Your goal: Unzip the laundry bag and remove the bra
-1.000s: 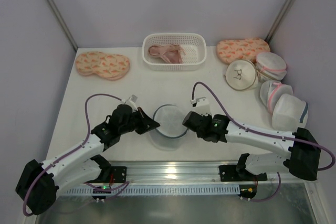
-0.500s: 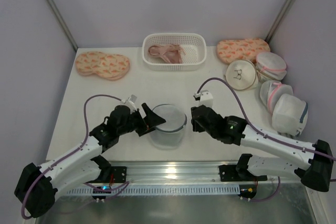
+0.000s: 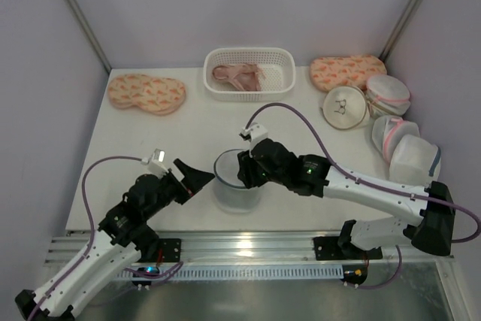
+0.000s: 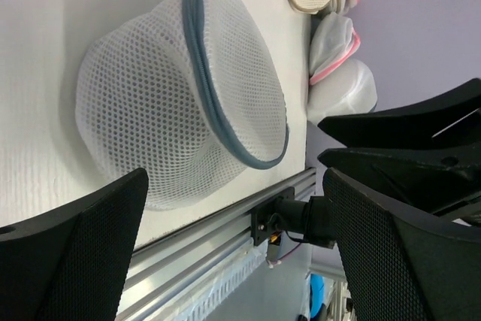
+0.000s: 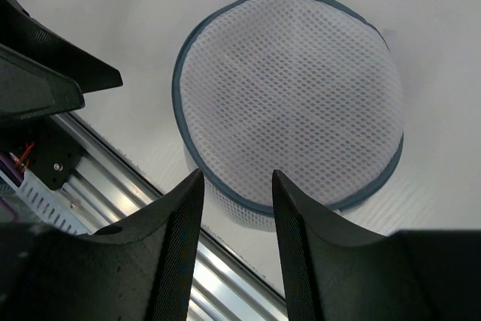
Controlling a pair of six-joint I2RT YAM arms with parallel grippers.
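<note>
The laundry bag [image 3: 236, 183], a round dome of white mesh with a blue-grey zip around its rim, sits on the table near the front edge; it also shows in the left wrist view as the laundry bag [image 4: 180, 103] and in the right wrist view as the laundry bag [image 5: 293, 103]. My left gripper [image 3: 195, 178] is just left of it, apart from it, open wide and empty [image 4: 237, 223]. The right gripper [image 3: 243, 172] hovers over the bag's top, jaws partly open with nothing between them [image 5: 237, 208]. The bra is in plain view.
At the back stands a white basket [image 3: 282, 80] holding a pale pink bra [image 3: 237, 75]. Orange patterned pads lie at back left [image 3: 146, 92] and back right [image 3: 347, 71]. A flat round bag [image 3: 346, 107] and trimmed mesh bags [image 3: 406, 152] crowd the right side. A metal rail [image 3: 248, 246] runs along the near edge.
Both grippers have opened and let go of the laundry bag. The left arm has drawn back to the left and nearer; the right gripper has moved left over the bag's top.
</note>
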